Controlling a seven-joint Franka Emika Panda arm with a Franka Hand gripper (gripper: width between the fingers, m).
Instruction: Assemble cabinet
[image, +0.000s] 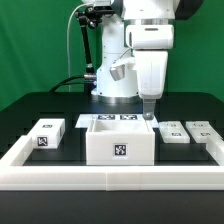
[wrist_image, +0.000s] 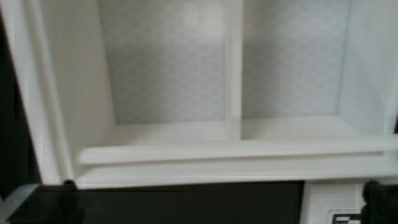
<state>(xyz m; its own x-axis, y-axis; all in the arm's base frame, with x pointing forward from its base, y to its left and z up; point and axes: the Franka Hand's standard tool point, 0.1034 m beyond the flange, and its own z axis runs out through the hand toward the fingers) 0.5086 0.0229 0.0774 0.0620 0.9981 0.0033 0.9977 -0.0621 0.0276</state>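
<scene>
The cabinet's large white box (image: 118, 142) stands open-topped in the middle of the black table, with a tag on its front. In the wrist view I look down into the box (wrist_image: 169, 80), which has a thin divider (wrist_image: 233, 70) inside. My gripper (image: 148, 114) hangs over the box's far corner on the exterior view's right. It is open and empty, with black table and the box's edge showing between its fingertips (wrist_image: 39, 205). A smaller white tagged block (image: 47, 135) lies to the exterior view's left. Two more blocks (image: 175, 133) (image: 203, 131) lie to the right.
The marker board (image: 113, 118) lies just behind the box. A long white rail (image: 110, 178) edges the table at the front and sides. A white tagged surface (wrist_image: 338, 203) shows by one fingertip in the wrist view; I cannot tell which piece it is.
</scene>
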